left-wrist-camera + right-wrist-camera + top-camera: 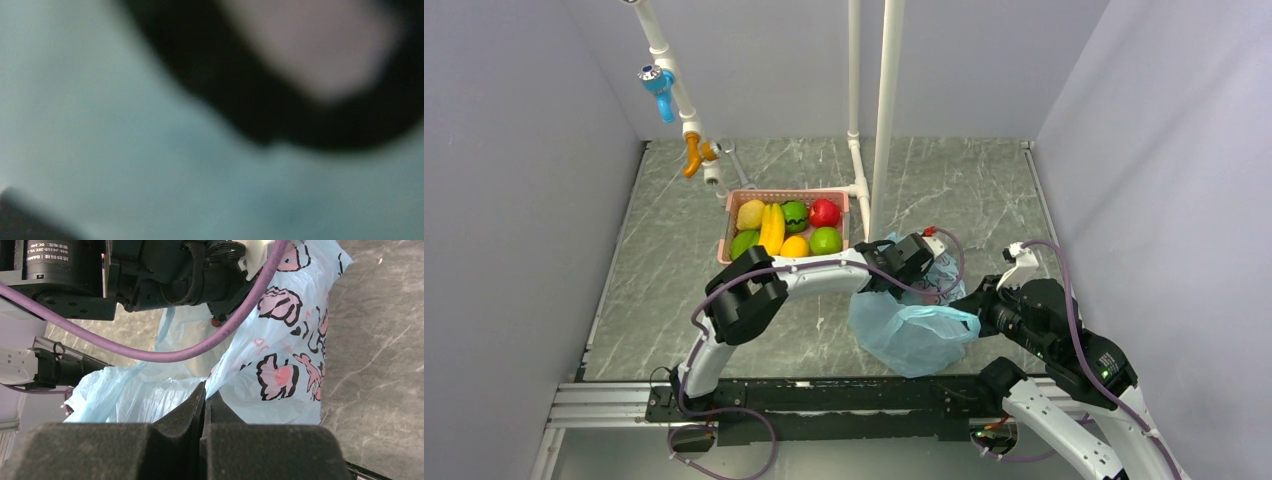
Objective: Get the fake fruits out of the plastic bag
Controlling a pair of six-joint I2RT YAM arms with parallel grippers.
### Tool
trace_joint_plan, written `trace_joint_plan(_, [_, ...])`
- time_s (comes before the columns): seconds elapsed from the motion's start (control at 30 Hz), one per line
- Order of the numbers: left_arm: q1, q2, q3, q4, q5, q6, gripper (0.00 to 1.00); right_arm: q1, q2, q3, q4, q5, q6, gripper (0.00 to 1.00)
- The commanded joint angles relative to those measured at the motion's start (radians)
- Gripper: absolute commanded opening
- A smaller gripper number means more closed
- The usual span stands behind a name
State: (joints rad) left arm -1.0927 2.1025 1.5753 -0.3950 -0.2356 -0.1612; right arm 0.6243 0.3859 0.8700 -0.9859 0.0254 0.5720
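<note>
The light-blue plastic bag (pixel 909 335) with pink prints lies on the table at front centre-right. My left arm's wrist (pixel 909 258) reaches into the bag's mouth from the left, and its fingers are hidden inside. The left wrist view shows only blurred blue plastic (pixel 150 150) and a dark-edged pink blur (pixel 320 45). My right gripper (pixel 205 395) is shut on a fold of the bag's edge (pixel 280 340); it shows in the top view (pixel 972 312) at the bag's right side. No fruit shows in the bag. The grapes are out of view.
A pink lattice basket (pixel 786 194) behind the bag holds the yellow pear (pixel 750 213), bananas (pixel 772 228), watermelon (pixel 795 215), red apple (pixel 824 212), orange (pixel 795 246) and two green fruits (pixel 745 243). White pipe posts (pixel 886 120) stand behind it. Grey walls enclose the table.
</note>
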Motion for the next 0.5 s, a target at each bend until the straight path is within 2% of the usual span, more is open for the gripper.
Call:
trace_joint_plan(0.0, [-0.003,-0.107,0.015,-0.033,0.094,0.014,0.14,0.005,0.011,0.018,0.011,0.029,0.013,0.00])
trace_joint_plan(0.13, [-0.003,-0.210,-0.025,-0.016,0.207,0.008,0.09,0.005,0.014,0.011,0.008,0.037,0.017,0.00])
trace_joint_plan(0.23, [-0.003,-0.285,-0.061,-0.007,0.241,-0.003,0.00,0.003,0.014,0.011,0.004,0.045,0.021,0.00])
trace_joint_plan(0.47, [-0.003,-0.409,-0.102,-0.023,0.326,-0.003,0.00,0.004,0.016,0.008,0.003,0.059,0.029,0.00])
